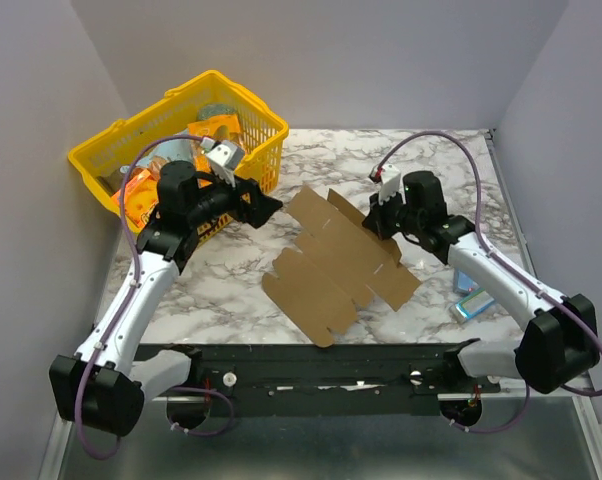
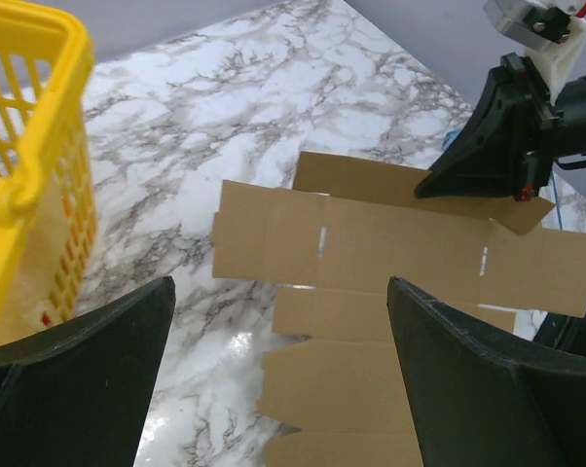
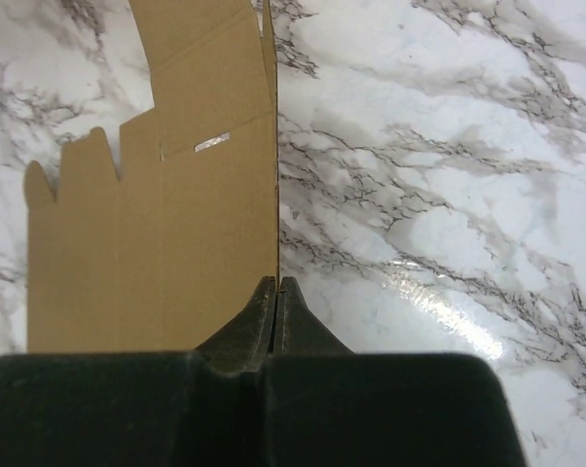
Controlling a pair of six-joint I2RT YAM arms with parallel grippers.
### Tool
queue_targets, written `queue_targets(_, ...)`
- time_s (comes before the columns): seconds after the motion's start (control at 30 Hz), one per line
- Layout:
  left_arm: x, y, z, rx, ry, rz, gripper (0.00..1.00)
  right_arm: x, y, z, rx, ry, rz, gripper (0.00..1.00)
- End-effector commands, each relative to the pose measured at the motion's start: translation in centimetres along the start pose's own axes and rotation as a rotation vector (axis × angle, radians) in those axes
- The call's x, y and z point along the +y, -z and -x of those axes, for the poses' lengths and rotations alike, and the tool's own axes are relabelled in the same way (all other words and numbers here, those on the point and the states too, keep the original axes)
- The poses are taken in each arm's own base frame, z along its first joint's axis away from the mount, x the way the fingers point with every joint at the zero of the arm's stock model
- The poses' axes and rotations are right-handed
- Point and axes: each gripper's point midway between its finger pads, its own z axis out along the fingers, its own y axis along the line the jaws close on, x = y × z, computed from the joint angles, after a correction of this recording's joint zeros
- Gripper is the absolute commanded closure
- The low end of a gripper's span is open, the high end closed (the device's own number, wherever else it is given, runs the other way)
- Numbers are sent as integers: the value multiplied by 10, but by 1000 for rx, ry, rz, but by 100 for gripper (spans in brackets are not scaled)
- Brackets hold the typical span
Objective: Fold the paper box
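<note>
The paper box point(image 1: 336, 265) is a flat brown die-cut cardboard sheet held up off the marble table by my right gripper, with its flaps and tabs spread out. My right gripper point(image 1: 379, 228) is shut on the sheet's far right edge. In the right wrist view the paper box point(image 3: 176, 243) runs away from the pinched right gripper point(image 3: 276, 284). My left gripper point(image 1: 271, 205) hovers open just off the sheet's far left corner. Seen from the left wrist, the paper box point(image 2: 390, 253) lies ahead of the wide-open left gripper point(image 2: 281, 292), with the right gripper point(image 2: 427, 189) on its far edge.
A yellow basket point(image 1: 271, 118) with colourful snack packs point(image 1: 216, 130) stands at the back left, close behind my left arm; its wall point(image 2: 50, 146) fills the left of the left wrist view. A small blue packet point(image 1: 473, 302) lies by the right arm.
</note>
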Motion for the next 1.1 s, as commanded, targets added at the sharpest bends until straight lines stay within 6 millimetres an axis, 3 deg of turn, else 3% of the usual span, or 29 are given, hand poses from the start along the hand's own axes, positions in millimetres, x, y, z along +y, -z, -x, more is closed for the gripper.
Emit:
queue_targets(0.0, -8, -15, -45, 131, 34, 87, 1, -16, -13, 12, -69, 115, -149, 99)
queue_targets(0.03, -26, -22, -55, 161, 34, 53, 1, -18, -15, 10, -59, 126, -179, 99)
queue_targets(0.13, -39, -32, -77, 189, 87, 44, 1, -24, -27, -3, -6, 143, -248, 99)
queue_targets(0.33, -43, -47, -123, 177, 273, 28, 3, -31, -38, -18, 49, 165, -355, 99)
queue_targets(0.47, -65, -61, -166, 230, 328, -46, 7, -32, -42, -23, 54, 157, -363, 99)
queue_targets(0.5, -71, -66, -184, 279, 338, -57, 9, -33, -43, -23, 56, 157, -368, 99)
queue_targets(0.6, -69, -71, -213, 344, 328, -25, 12, -32, -45, -27, 65, 162, -385, 99)
queue_targets(0.77, -65, -75, -241, 386, 336, -16, 16, -21, -42, -24, 27, 173, -371, 99)
queue_targets(0.9, -60, -76, -280, 479, 376, -2, 36, -15, -42, -23, 18, 178, -366, 99)
queue_targets(1.07, -61, -79, -296, 505, 383, -16, 40, -8, -43, -22, 9, 180, -357, 99)
